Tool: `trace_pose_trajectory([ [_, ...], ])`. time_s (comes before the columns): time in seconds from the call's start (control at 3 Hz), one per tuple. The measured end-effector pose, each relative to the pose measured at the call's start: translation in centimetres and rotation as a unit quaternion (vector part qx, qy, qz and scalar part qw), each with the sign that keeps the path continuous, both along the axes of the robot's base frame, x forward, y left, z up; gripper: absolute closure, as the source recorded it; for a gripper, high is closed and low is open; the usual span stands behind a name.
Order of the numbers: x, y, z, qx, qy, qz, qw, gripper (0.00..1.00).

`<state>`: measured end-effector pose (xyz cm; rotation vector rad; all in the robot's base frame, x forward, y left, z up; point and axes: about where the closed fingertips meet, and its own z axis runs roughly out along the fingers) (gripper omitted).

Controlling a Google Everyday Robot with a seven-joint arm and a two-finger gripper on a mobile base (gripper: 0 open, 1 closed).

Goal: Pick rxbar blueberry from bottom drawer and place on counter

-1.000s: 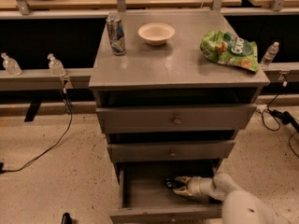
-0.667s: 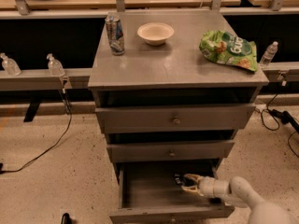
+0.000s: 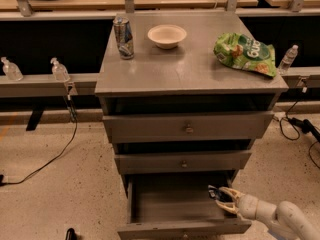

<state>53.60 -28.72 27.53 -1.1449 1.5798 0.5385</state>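
Gripper [image 3: 219,198] and cream-coloured arm [image 3: 280,218] come in from the lower right corner, where the arm is cut off by the picture's edge. The gripper sits at the right side of the open bottom drawer [image 3: 170,206], just over its right wall. Its two curved fingers [image 3: 229,191] are closed on a snack bar [image 3: 213,190], of which only a small dark end with a blue glint shows. The lettering is too small to read, and the rest of the bar is hard to separate from the shadow behind it.

The drawer's back is dark under the middle drawer [image 3: 182,162], so that part cannot be made out. The middle drawer and the top drawer [image 3: 187,127] are each pulled out a little, with black gaps above them.

On the counter [image 3: 185,71] stand a can [image 3: 123,36] at the left rear and a pale bowl [image 3: 167,35] beside it. A crumpled green chip bag [image 3: 245,53] lies at the right, reaching the right edge. A small bottle [image 3: 288,59] stands on the rail to the right of the cabinet.
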Motion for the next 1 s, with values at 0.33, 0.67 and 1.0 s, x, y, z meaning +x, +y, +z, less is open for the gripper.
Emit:
trace_pose_trajectory([
  [0.33,-2.7,-2.6,2.9,-0.009,-0.016,-0.021,0.9996,1.0],
  [0.67,-5.2,-3.5,6.4,-0.038,-0.041,-0.022,0.9982,1.0],
  [1.0,-6.9,-3.9,10.0,-0.072,-0.069,-0.016,0.9949,1.0],
])
